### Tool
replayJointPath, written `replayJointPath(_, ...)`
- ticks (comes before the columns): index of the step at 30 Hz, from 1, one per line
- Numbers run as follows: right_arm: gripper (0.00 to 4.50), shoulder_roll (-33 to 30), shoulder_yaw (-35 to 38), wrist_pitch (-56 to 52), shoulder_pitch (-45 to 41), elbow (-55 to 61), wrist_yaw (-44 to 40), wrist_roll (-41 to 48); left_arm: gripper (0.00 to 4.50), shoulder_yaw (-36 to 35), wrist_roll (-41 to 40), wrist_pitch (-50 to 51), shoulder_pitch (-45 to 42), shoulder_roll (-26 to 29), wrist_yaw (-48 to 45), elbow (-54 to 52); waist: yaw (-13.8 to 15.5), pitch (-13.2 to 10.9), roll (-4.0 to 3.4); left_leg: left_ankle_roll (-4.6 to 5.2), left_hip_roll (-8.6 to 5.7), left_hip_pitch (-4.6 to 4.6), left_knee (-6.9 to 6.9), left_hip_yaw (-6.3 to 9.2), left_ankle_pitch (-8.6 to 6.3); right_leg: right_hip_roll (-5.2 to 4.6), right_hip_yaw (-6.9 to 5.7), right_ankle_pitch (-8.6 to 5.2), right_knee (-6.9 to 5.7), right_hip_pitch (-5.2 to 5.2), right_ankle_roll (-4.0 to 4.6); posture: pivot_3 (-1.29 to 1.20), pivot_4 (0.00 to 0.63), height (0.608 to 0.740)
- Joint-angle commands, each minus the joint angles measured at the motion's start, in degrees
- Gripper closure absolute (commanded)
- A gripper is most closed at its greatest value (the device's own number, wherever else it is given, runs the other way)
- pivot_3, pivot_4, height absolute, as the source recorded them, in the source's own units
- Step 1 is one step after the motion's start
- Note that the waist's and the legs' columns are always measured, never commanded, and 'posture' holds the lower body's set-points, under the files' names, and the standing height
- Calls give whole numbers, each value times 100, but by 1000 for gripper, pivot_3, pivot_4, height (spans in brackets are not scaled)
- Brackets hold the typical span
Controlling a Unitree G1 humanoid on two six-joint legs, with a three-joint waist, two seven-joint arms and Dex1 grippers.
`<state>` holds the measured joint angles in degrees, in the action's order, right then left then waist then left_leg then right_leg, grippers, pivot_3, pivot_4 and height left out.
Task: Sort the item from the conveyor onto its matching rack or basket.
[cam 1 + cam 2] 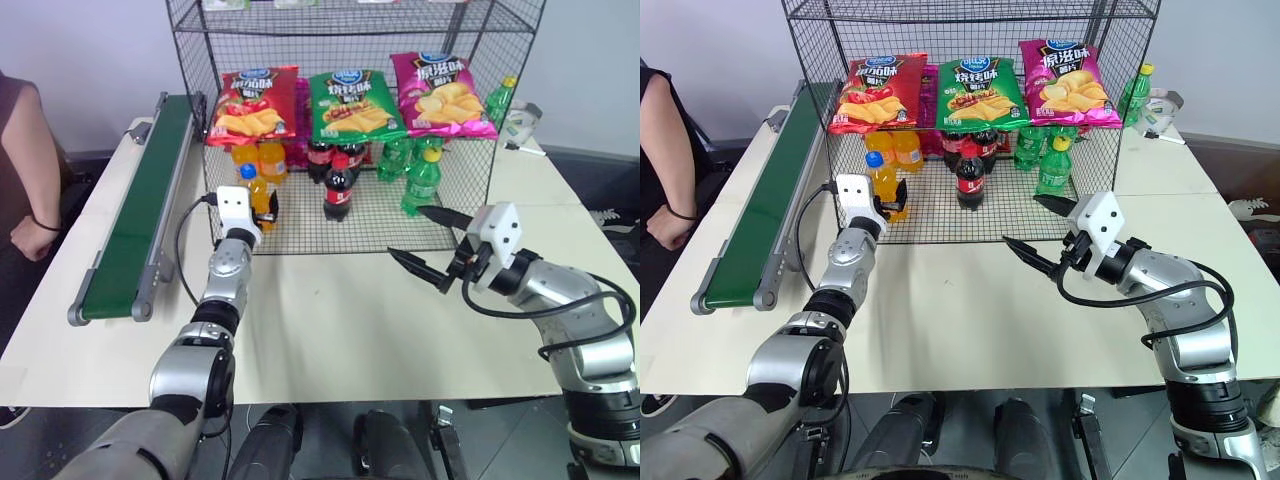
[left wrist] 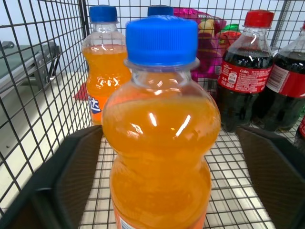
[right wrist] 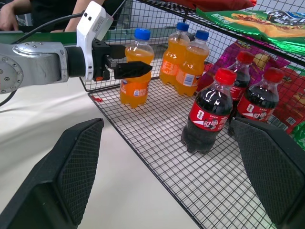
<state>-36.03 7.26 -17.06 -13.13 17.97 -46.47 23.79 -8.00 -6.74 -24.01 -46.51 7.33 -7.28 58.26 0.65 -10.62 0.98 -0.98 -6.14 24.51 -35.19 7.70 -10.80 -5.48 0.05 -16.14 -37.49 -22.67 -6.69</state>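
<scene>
Orange soda bottle (image 2: 159,157) — base cut off

A pale cream tabletop (image 1: 330,330) fills the middle of the room, evenly lit with soft shadows; behind it rises a plain light grey wall (image 1: 90,50), bare of windows; a dark skirting strip (image 1: 600,155) runs along the foot of that wall, to the right of the tabletop; the floor (image 1: 610,190) beyond the tabletop's right edge is dark grey; a seam divides the tabletop into a near slab and a far right slab (image 1: 530,170); at the tabletop's left edge a person (image 1: 30,180) in a dark sleeveless top stands, one hand hanging beside it.
</scene>
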Motion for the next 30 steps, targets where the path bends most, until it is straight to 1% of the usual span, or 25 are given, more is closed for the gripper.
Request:
replayJointPath(1,0,-65,105,60,-22,246,1,70,42,-76,-139,103,334,64,-170,-870,-11,0,-1,0,0,0,0,0,0,0,1,0,0,0,0,0,150,740)
replayJointPath(9,0,-40,51,122,-90,136,-52,47,42,129,-168,1584,1497,220,-259,-3348,-6,1,-2,-1,2,-1,-1,0,1,0,5,0,-5,-1,1,0,150,740)
replayJointPath(11,0,-38,50,126,-107,119,-62,44,42,175,-100,1819,1666,259,-279,-3748,-1,2,-3,-1,2,-2,-2,1,1,0,5,0,-5,0,1,0,150,740)
replayJointPath(13,0,-40,55,127,-116,112,-75,45,42,199,-212,2090,1817,277,-421,-4135,5,3,-5,-1,2,-4,-2,1,1,0,5,0,-5,2,1,0,150,740)
replayJointPath(15,0,-81,98,126,-131,89,-121,67,42,213,-770,2802,2153,522,-1017,-5030,-4,3,-5,-1,2,-4,-3,1,1,0,5,0,-5,2,1,0,150,740)
replayJointPath(17,0,-142,162,104,-141,75,-169,96,42,167,-1189,3448,2490,937,-1507,-5885,-40,4,-8,-1,3,-4,0,-2,0,-5,10,-1,-4,0,2,0,150,740)
replayJointPath(20,0,-253,275,34,-132,67,-209,141,42,-84,-1631,4170,2896,1671,-2042,-6612,-70,6,-12,-2,11,-4,7,-1,1,-2,12,-2,-5,-6,4,0,150,740)
replayJointPath(22,0,-322,332,1,-119,46,-225,143,42,-264,-1829,4497,3115,2115,-2318,-6858,-71,7,-14,-3,13,-7,7,0,0,-2,12,-2,-6,-3,5,0,150,740)
replayJointPath(24,0,-348,356,-7,-107,37,-236,146,42,-334,-1919,4647,3205,2297,-2400,-6973,-75,6,-18,-2,11,-7,7,-1,0,-4,12,-3,-5,-3,6,0,150,740)
replayJointPath(27,0,-418,421,-52,-106,-5,-261,170,42,-726,-1981,4801,3447,2757,-2595,-7049,-29,6,-17,-2,10,-6,6,-1,-1,-6,12,-3,-3,-1,6,0,150,740)
replayJointPath(30,0,-439,434,-106,-127,-1,-255,180,42,-923,-2155,4899,3602,2906,-2734,-7115,-22,6,-17,-2,11,-6,6,-1,-1,-7,18,-3,-3,-2,6,0,150,740)
